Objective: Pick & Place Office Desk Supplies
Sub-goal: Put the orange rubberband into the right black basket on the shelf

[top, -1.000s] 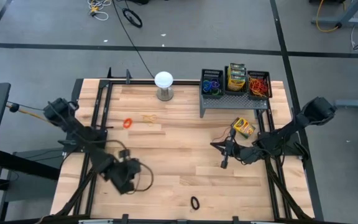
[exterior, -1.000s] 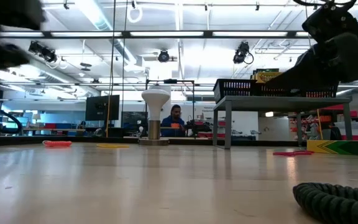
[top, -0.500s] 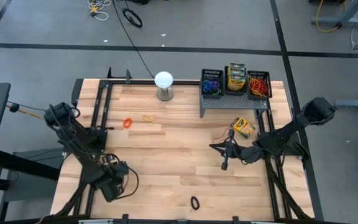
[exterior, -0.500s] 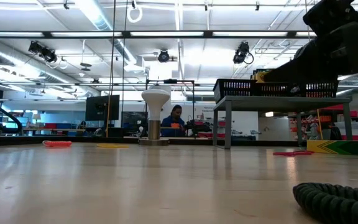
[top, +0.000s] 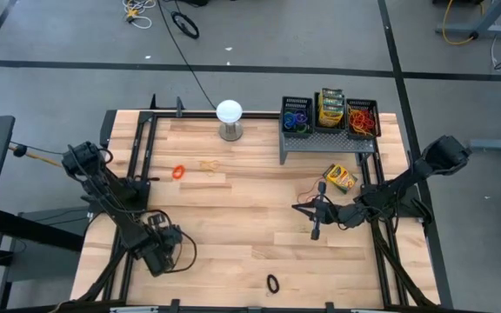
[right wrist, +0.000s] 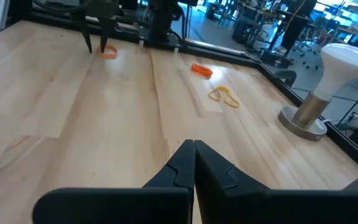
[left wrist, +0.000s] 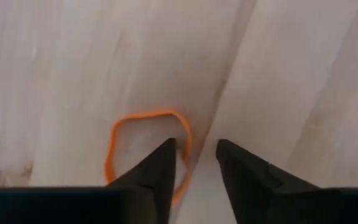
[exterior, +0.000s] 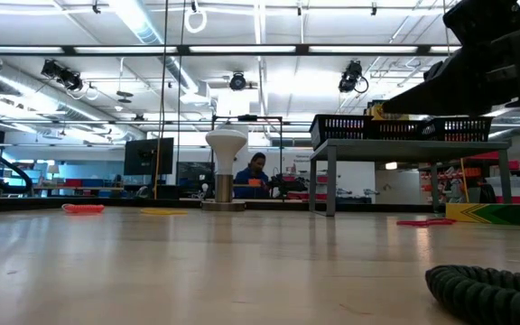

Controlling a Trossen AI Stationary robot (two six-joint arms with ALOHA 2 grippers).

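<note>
From above I see my left gripper point(top: 156, 252) in the lower left of the frame, but the orange rubber band point(left wrist: 143, 149) under it is hidden there. The left wrist view shows this loop lying flat on the wood, with the two fingers point(left wrist: 160, 168) spread apart above its edge and not pinching it. In the right wrist view the same gripper stands far off in the upper left, beside the orange band point(right wrist: 108, 53).

My right gripper point(top: 315, 213) is right of the centre in the high view, fingers pressed together and holding nothing.

Compared with one second ago, the left gripper has moved from lower centre-left toward the left edge of the table point(top: 233, 217). The right arm has hardly moved.

Count from the high view: three black mesh bins point(top: 297, 115) on the grey riser point(top: 327, 139) at the upper right. The left one holds blue and purple bands, the middle one crayon boxes point(top: 330, 106) whose number I cannot tell, the right one red and orange bands. One loose crayon box point(top: 341, 177) lies just below the riser. On the wood there are one red-orange band point(top: 178, 171), one tan band point(top: 209, 164), and one black band point(top: 272, 283) at the bottom centre. One white globe point(top: 229, 111) stands at the top centre. In the low view one person point(exterior: 253, 173) is seen far behind.
</note>
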